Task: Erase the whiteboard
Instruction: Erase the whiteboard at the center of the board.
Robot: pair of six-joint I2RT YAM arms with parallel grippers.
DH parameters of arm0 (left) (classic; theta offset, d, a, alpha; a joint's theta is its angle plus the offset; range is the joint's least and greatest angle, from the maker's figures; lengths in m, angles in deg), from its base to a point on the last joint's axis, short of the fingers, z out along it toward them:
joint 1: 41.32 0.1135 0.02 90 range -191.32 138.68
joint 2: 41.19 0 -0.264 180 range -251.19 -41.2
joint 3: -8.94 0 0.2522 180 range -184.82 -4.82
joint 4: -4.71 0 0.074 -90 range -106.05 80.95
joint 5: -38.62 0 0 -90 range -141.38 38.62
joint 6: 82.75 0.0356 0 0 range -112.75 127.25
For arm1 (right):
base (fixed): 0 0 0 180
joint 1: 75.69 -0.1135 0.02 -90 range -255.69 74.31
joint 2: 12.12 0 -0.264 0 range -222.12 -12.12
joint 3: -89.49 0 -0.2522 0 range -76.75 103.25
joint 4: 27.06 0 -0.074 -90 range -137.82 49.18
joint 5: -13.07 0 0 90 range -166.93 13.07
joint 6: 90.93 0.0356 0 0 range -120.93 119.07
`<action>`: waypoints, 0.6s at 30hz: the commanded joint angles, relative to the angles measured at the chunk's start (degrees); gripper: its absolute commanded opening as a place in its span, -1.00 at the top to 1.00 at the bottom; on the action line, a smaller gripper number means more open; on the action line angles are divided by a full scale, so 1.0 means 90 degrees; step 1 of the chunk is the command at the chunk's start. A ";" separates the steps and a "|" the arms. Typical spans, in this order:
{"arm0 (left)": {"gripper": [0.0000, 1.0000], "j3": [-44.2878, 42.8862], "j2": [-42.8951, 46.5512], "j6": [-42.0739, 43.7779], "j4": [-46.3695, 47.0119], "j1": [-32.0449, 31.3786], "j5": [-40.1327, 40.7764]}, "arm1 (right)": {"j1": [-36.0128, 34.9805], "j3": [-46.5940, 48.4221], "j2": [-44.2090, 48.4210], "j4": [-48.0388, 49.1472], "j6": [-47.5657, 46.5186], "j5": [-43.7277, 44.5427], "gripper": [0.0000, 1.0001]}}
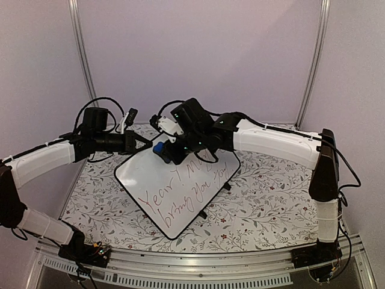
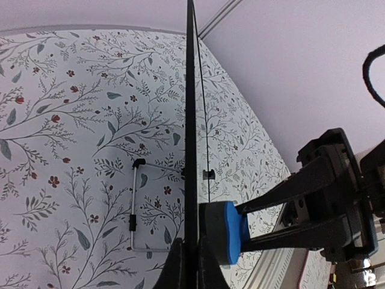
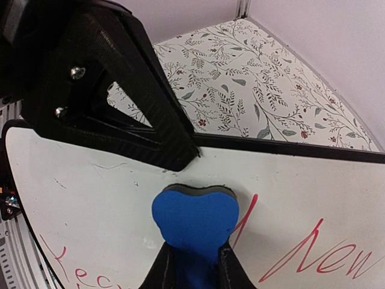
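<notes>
- The whiteboard (image 1: pixel 157 180) is a white rectangle with a thin black rim and rounded corners. It sits turned cornerwise in the middle of the flower-printed tablecloth (image 1: pixel 271 201), one corner toward the arm bases.
- Two small black feet (image 1: pixel 226 186) stick out past its right-hand edge in the top view.
- From the left wrist the board (image 2: pixel 191 120) shows edge-on as a thin black line with cloth visible on both sides, so it stands at a slant, not flat.
- A thin metal wire stand (image 2: pixel 133 201) with black ends shows on the back side; I cannot tell whether it is fixed to the board.
- The face carries red handwritten marker. The top view reads "Year!", then a word half hidden under the right arm, and below it "bring you joy".
- The right wrist view (image 3: pixel 90 192) adds "New" at the lower right. The upper part of the face there is bare white with a few faint specks.
- No brand or printed label can be read.
- The left gripper (image 1: pixel 144 143) is clamped on the board's upper rim, its fingers (image 2: pixel 177 268) pinching the edge; the right wrist view shows it (image 3: pixel 180 150) biting the black rim.
- The right gripper (image 1: pixel 167 152) grasps a blue eraser (image 1: pixel 159 147) with a grey pad. The eraser (image 3: pixel 192 217) is pressed flat against the white face just below the left gripper, beside the red writing.
</notes>
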 commanded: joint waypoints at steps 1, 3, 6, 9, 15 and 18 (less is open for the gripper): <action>1.00 -0.0139 0.0172 0.0117 0.0061 -0.0067 -0.0297 | 0.0078 -0.0181 -0.0155 -0.0238 0.0120 -0.0112 0.90; 1.00 -0.0137 0.0173 0.0120 0.0060 -0.0064 -0.0297 | 0.0073 -0.0301 -0.0128 -0.0239 0.0129 -0.0109 0.90; 1.00 -0.0137 0.0181 0.0119 0.0057 -0.0059 -0.0292 | 0.0078 -0.0457 -0.0066 -0.0239 0.0139 -0.0080 0.90; 1.00 -0.0137 0.0180 0.0116 0.0055 -0.0067 -0.0297 | 0.0078 -0.0657 0.0020 -0.0227 0.0146 -0.0079 0.90; 1.00 -0.0137 0.0184 0.0116 0.0057 -0.0062 -0.0287 | 0.0078 -0.1099 0.0190 -0.0121 0.0206 -0.0087 0.91; 1.00 -0.0137 0.0177 0.0110 0.0057 -0.0058 -0.0288 | 0.0078 -0.1304 0.0305 -0.0065 0.0207 -0.0103 0.91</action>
